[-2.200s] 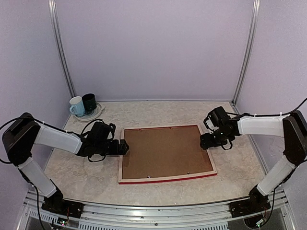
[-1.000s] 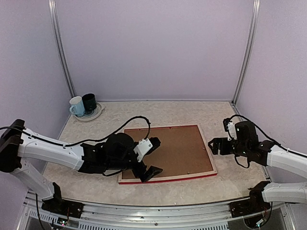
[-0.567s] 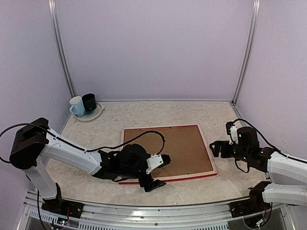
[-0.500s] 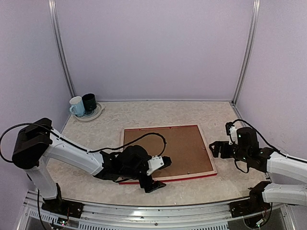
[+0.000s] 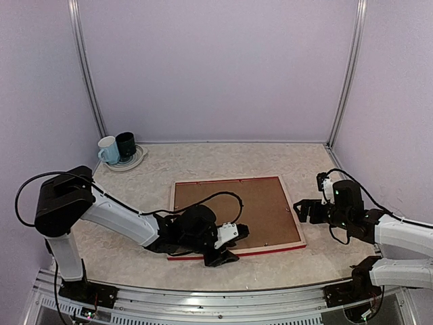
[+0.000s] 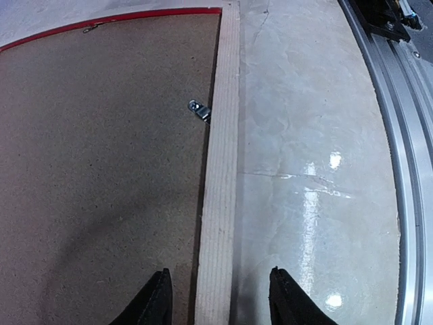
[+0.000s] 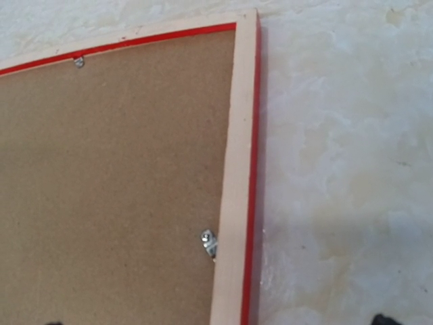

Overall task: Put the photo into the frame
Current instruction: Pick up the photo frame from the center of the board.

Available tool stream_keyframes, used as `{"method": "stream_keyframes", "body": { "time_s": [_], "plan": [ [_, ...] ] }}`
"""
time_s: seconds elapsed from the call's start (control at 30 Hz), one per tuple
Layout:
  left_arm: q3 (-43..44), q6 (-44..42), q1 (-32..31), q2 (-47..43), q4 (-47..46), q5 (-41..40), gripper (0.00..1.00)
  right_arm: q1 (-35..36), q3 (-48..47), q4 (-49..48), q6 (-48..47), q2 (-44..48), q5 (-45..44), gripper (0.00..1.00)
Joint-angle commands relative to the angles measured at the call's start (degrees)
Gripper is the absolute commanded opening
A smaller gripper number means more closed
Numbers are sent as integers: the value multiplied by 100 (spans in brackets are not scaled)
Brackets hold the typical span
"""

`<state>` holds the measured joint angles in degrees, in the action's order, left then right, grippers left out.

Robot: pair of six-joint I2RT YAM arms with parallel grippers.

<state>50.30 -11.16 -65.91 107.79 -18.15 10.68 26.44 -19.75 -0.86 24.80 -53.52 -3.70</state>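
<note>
The frame (image 5: 298, 227) lies face down mid-table, pale wood back up, red showing along its near edge. A brown backing board (image 5: 237, 206) fills it, and the photo is hidden. My left gripper (image 5: 226, 245) is low at the frame's near rail. In the left wrist view the left gripper (image 6: 220, 301) is open, its fingertips (image 6: 159, 298) straddling the pale rail (image 6: 220, 169) with a gap on each side. My right gripper (image 5: 301, 210) hovers wide open at the frame's right rail (image 7: 237, 169), holding nothing.
Small metal clips (image 6: 199, 110) (image 7: 209, 242) sit on the backing board at the rails. A light blue mug (image 5: 108, 150) and a black mug (image 5: 126, 144) stand on a plate (image 5: 135, 161) at the back left. An aluminium rail (image 5: 203, 298) runs along the table's near edge.
My left arm swung from the frame's left side round to its near rail, and its jaws narrowed around it. The right arm drew back slightly rightward and stayed open.
</note>
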Motion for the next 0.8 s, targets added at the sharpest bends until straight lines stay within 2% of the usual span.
{"method": "stream_keyframes", "body": {
  "time_s": [0.0, 0.1, 0.23, 0.4, 0.67, 0.77],
  "plan": [
    [45, -17, 102, 54, -284, 170, 45, -51, 76, -164, 16, 58, 19, 99],
    [-3, 13, 101, 38, -346, 90, 45, -51, 72, -145, 24, 92, 25, 99],
    [33, 11, 106, 111, -264, -35, 50, -51, 81, -130, 33, 148, 36, 99],
    [290, -20, 124, 341, 78, 37, 49, -51, 70, -147, 21, 78, 37, 99],
    [366, -53, 139, 461, 225, 144, 33, -50, 41, -137, 23, 0, 48, 99],
    [366, -44, 133, 509, 229, 137, 21, -51, 12, -78, 39, 39, 34, 99]
  ]
}}
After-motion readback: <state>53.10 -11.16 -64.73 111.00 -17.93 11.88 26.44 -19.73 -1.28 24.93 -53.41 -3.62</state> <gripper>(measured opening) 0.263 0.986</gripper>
